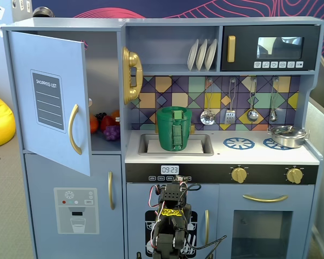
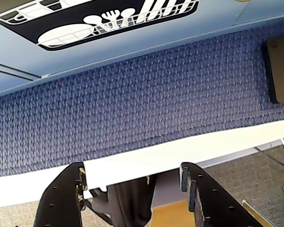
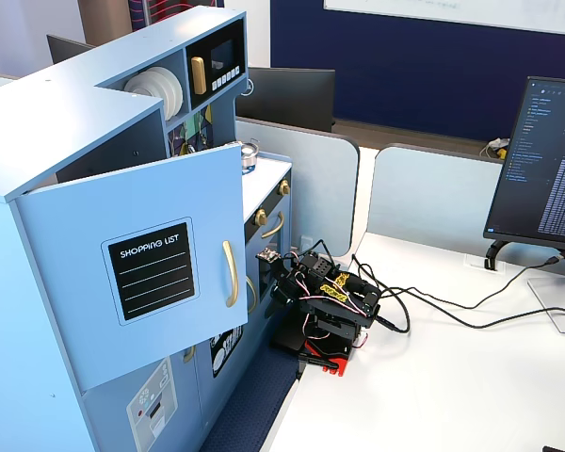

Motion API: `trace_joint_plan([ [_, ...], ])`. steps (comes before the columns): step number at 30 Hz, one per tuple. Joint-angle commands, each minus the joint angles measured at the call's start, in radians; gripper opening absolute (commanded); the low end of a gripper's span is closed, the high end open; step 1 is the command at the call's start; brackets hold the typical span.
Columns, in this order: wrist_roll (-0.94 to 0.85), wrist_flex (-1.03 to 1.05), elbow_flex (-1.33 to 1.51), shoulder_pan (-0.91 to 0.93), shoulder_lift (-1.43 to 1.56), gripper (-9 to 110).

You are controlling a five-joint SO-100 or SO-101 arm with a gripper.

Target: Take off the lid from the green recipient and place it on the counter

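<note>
The green recipient (image 1: pixel 174 129) stands upright in the recessed grey sink (image 1: pixel 146 144) of the blue toy kitchen, its ribbed strap handle facing the room. The lid (image 1: pixel 175 112) sits on top of it, closing the rim, with the blocky knob at its centre. Around the sink runs the white worktop (image 1: pixel 221 156), and to the right in this fixed view are two blue burner rings (image 1: pixel 238 143); a shiny steel pan (image 1: pixel 287 135) rests on the far right one. Ladles and a spatula hang on the patterned back wall above, and white plates stand in the shelf over them. The fridge door (image 1: pixel 53 100) with its shopping list panel swings open at the left.

The arm (image 3: pixel 325 301) sits folded low on the white table in front of the kitchen, well below the worktop and well apart from the pot, with cables trailing off to the right.

From the wrist view, the end effector (image 2: pixel 132 177) points down with its two dark fingers (image 2: pixel 66 194) spread wide and nothing between them; beneath lie a blue carpet strip and the table's white edge.
</note>
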Motion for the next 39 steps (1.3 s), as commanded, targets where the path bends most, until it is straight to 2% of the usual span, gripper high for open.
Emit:
trace_joint_plan([
  [1,0.028,0.16,0.021,0.06,-0.008,0],
  [14,0.046,0.156,0.021,0.054,-0.008,0],
  [17,0.147,0.064,0.011,0.04,-0.009,0],
  [20,0.146,-0.015,-0.058,0.026,-0.009,0],
  [26,0.101,-0.13,-0.302,-0.017,-0.075,0],
  [33,-0.04,-0.196,-0.551,-0.023,-0.115,0],
  [39,-0.143,-0.368,-0.703,-0.023,-0.178,0],
])
